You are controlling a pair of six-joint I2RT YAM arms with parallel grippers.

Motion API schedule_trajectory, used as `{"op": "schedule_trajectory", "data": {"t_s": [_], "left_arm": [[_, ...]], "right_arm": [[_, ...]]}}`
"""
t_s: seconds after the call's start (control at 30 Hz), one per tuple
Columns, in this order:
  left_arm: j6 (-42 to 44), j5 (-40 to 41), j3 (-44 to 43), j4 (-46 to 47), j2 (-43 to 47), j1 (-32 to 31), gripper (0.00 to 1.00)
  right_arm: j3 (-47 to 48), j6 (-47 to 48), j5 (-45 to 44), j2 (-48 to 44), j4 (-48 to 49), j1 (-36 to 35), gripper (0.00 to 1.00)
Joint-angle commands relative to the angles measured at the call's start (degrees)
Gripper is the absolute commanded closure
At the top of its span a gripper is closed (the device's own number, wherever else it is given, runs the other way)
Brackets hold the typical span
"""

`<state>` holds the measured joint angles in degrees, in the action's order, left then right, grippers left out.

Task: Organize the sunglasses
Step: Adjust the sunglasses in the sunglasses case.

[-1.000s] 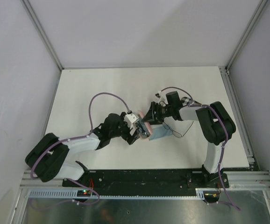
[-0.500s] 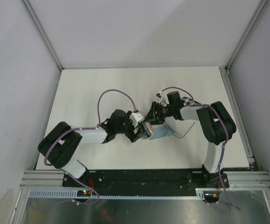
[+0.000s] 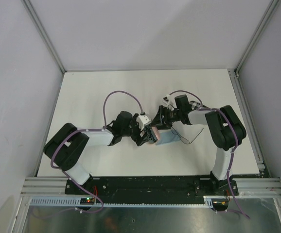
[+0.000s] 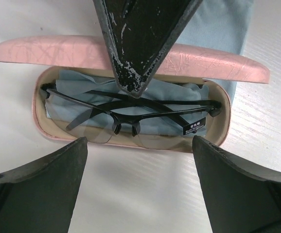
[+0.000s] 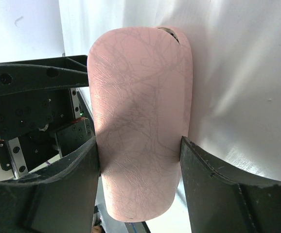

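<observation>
In the top view both arms meet mid-surface over the pink glasses case [image 3: 153,134]. The wire-framed sunglasses [image 3: 186,138] lie just right of it, apparently beside a light blue cloth [image 3: 168,140].

In the left wrist view the left gripper [image 4: 139,145] hovers, its fingers [image 4: 38,184] spread and empty. Below, the black-rimmed sunglasses [image 4: 131,112] lie folded in the open case on a blue lining cloth [image 4: 77,83].

In the right wrist view the right gripper [image 5: 139,155] pinches the raised lid [image 5: 140,111].

This looks like the packing step. Shutting the lid next calls for the left fingers to clear.
</observation>
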<state>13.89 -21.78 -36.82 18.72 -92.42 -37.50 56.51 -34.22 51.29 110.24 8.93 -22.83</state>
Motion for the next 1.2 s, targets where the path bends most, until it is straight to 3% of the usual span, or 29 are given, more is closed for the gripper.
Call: {"op": "schedule_trajectory", "data": {"t_s": [0.0,0.27,0.83,0.97,1.17], "left_arm": [[2.5,-3.7,-3.4,1.4,-2.0,0.1,0.07],[2.8,-4.9,-4.1,1.5,-2.6,0.4,0.08],[1.4,-4.1,-0.6,3.3,5.0,0.8,0.06],[-3.4,-3.5,1.8,4.0,9.1,2.4,0.06],[-17.5,-8.5,7.1,13.1,13.4,9.4,0.07]], "right_arm": [[0.5,1.6,-2.9,1.5,-3.2,0.2,0.56],[0.5,2.0,-3.4,1.4,-3.8,0.2,0.57],[0.5,2.1,-3.9,1.0,-4.3,0.3,0.56],[0.5,1.9,-3.8,1.0,-4.3,0.4,0.57],[0.5,1.6,-3.5,0.9,-3.9,0.5,0.57]]}}
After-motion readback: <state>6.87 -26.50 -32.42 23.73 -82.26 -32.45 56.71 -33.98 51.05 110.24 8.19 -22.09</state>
